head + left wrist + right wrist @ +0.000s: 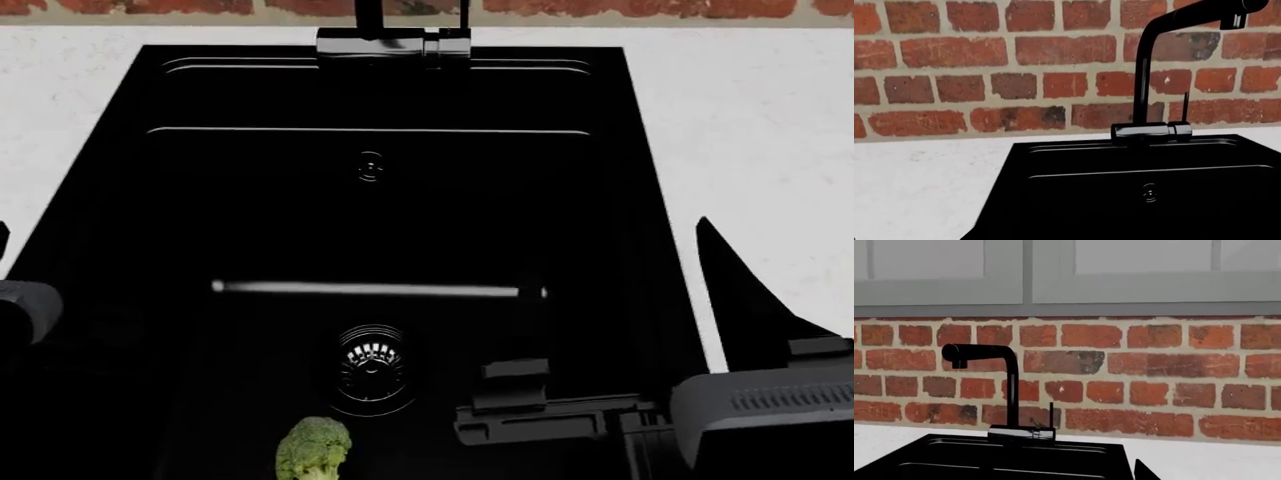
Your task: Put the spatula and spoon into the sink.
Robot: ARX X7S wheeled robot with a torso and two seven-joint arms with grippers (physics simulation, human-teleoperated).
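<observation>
Head view shows me the sink (174, 200), a glossy black basin set in a pale speckled counter (747, 130), with the drain strainer (372, 357) low in it and a broccoli floret (314, 450) just below that. My right gripper (534, 405) sits over the basin's near right part; its dark parts merge with the sink, so I cannot tell how far its jaws stand apart or whether it holds anything. I cannot find the spoon here.

Left wrist view gives the black faucet (1147, 75) against a brick wall (987, 75), but no left claw.

Right wrist view shows faucet, brick and grey cabinets (1054, 270).
</observation>
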